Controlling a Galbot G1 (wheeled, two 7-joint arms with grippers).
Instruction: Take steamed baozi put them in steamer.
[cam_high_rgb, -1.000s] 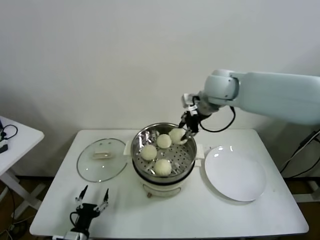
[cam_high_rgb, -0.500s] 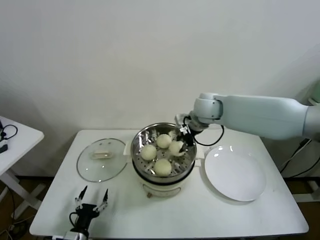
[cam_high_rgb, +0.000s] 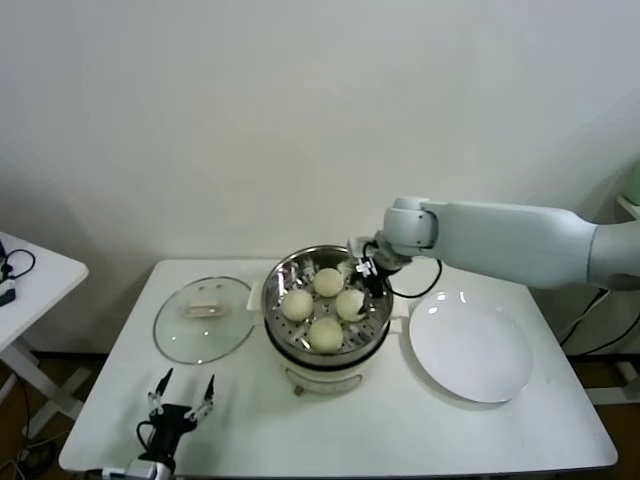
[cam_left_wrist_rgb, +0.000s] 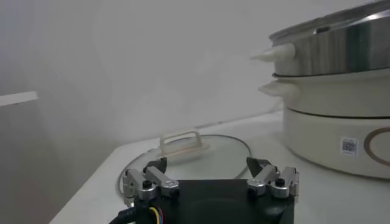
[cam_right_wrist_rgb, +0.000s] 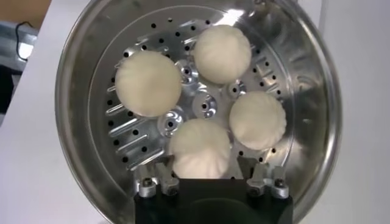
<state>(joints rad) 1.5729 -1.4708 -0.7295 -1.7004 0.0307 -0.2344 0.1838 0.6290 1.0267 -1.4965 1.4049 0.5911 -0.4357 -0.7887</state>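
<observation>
Four creamy-white baozi lie in the shiny steamer (cam_high_rgb: 270, 292) on its white pot base (cam_high_rgb: 318, 378): at the back (cam_high_rgb: 329, 281), left (cam_high_rgb: 297, 304), front (cam_high_rgb: 325, 333) and right (cam_high_rgb: 349, 303). My right gripper (cam_high_rgb: 360, 286) reaches down inside the basket's right side, open, its fingers either side of the right baozi (cam_right_wrist_rgb: 200, 149), which rests on the perforated floor (cam_right_wrist_rgb: 204, 107). The other three show in the right wrist view (cam_right_wrist_rgb: 148, 83) (cam_right_wrist_rgb: 222, 53) (cam_right_wrist_rgb: 257, 120). My left gripper (cam_high_rgb: 182, 390) is parked open and empty at the table's front left.
A round glass lid (cam_high_rgb: 203, 318) lies flat left of the steamer, seen ahead of the left gripper (cam_left_wrist_rgb: 207, 164) in the left wrist view (cam_left_wrist_rgb: 183, 149). A bare white plate (cam_high_rgb: 470, 350) lies to the right. A side table (cam_high_rgb: 25, 270) stands at far left.
My right gripper came down from above the steamer's back right rim into the basket with the fourth baozi; that bun now sits on the floor among the others. The left arm has not moved.
</observation>
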